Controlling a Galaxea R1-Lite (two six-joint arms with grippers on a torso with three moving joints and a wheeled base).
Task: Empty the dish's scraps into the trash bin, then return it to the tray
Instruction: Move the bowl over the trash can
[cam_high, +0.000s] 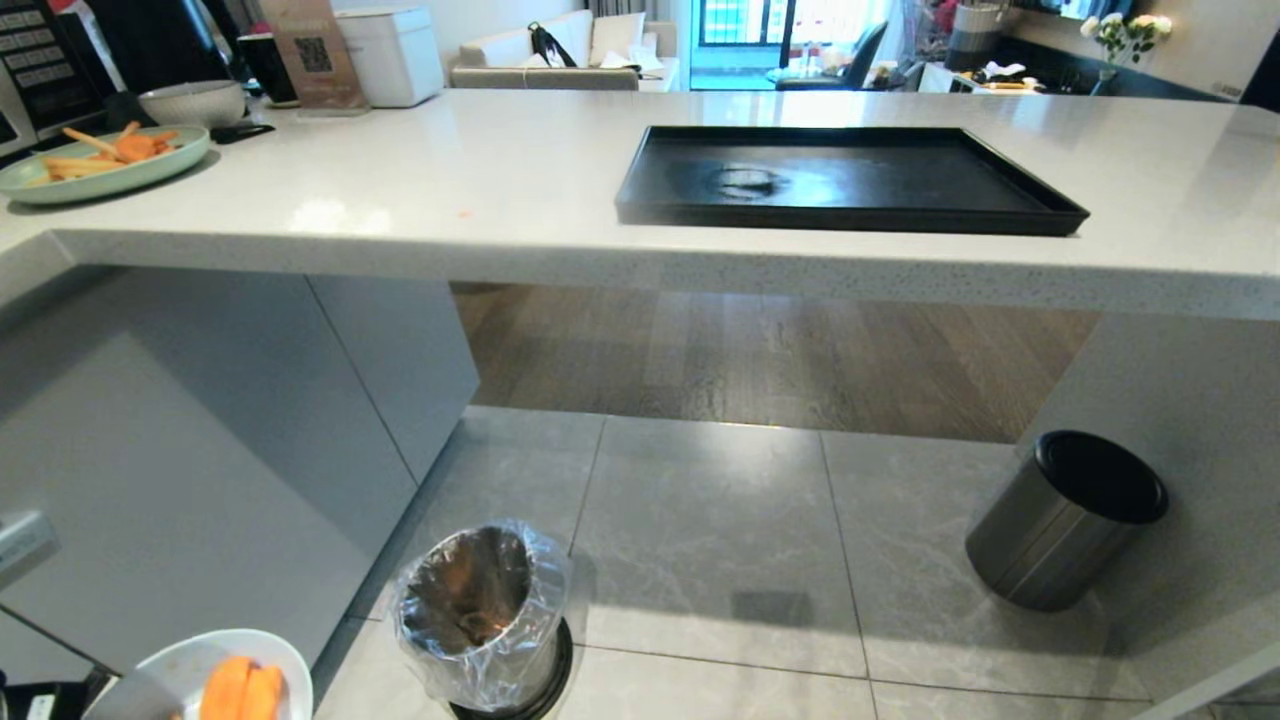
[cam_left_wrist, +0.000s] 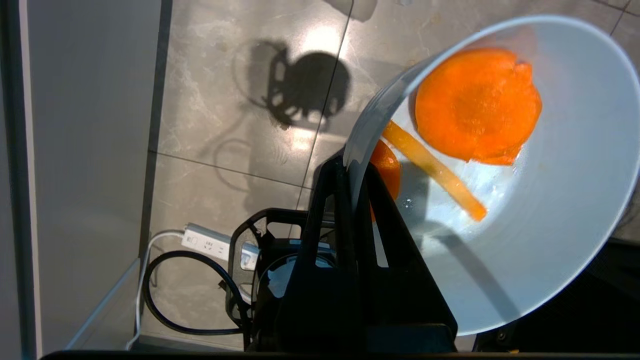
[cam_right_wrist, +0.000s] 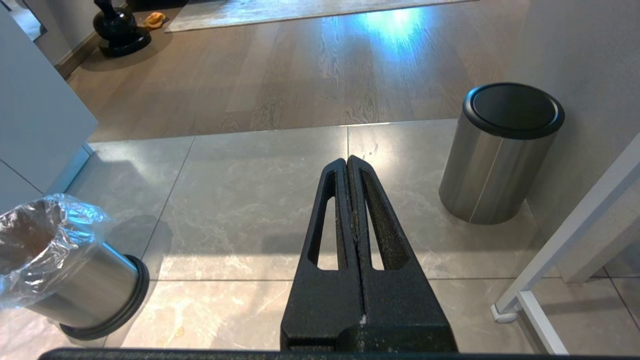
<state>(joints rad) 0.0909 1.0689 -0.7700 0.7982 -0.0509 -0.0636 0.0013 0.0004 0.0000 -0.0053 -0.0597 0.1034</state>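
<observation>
My left gripper (cam_left_wrist: 350, 172) is shut on the rim of the dish (cam_left_wrist: 550, 240), a small pale blue-white bowl held low over the tiled floor. Inside lie the scraps (cam_left_wrist: 477, 102): orange carrot chunks and a pale yellow stick. The dish (cam_high: 190, 665) shows at the head view's bottom left, just left of the trash bin (cam_high: 485, 615), a shiny metal bin lined with a crinkly clear bag. The black tray (cam_high: 850, 180) lies bare on the counter above. My right gripper (cam_right_wrist: 348, 161) is shut and holds nothing, parked above the floor between the two bins. The trash bin (cam_right_wrist: 60, 270) stands to its side.
A brushed-steel cylinder with a black top (cam_high: 1065, 520) stands on the floor at the right. On the counter's left end are a pale green plate (cam_high: 100, 165) of orange and yellow pieces and a grey bowl (cam_high: 192, 102). A power strip and cable (cam_left_wrist: 207, 242) lie on the floor.
</observation>
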